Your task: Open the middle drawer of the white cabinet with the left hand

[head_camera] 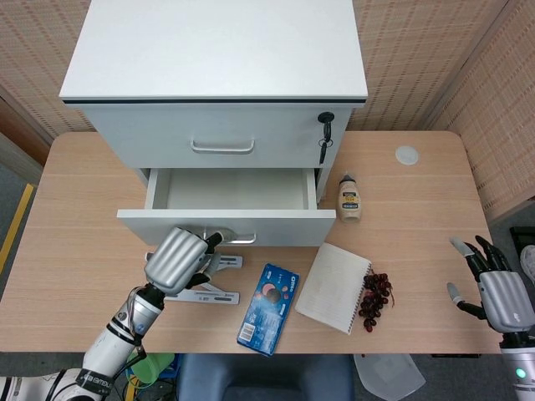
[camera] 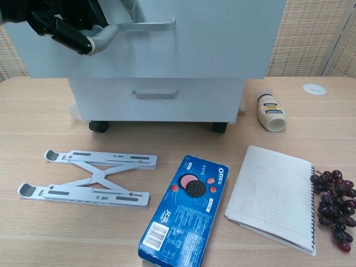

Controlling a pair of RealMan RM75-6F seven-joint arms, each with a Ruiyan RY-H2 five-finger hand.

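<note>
Left robot hand: low and left of centre in the head view, your hand has its fingers curled round the handle of the middle drawer. In the chest view it sits at the upper left, with dark fingers hooked on the metal bar.
Right robot hand: at the lower right edge of the head view, off the desk's corner, your hand holds nothing and its fingers are spread.
Cookie box: a blue box lying flat near the front edge of the desk, just right of the folding stand.
Notebook: a spiral pad lying closed to the right of the box, with the bunch of grapes against its right edge.
Middle drawer: pulled well out from the cabinet, its white inside open to view from above; its front panel hangs over the stand's far end.
Bottle: a small one lying on its side, just beside the drawer's right front corner.
White cabinet: in the upper middle of the head view, standing on the desk on dark casters. The top drawer is closed, with a key in the lock at its right. The bottom drawer is closed too.
White disc: a small round one on the desk at the upper right.
</note>
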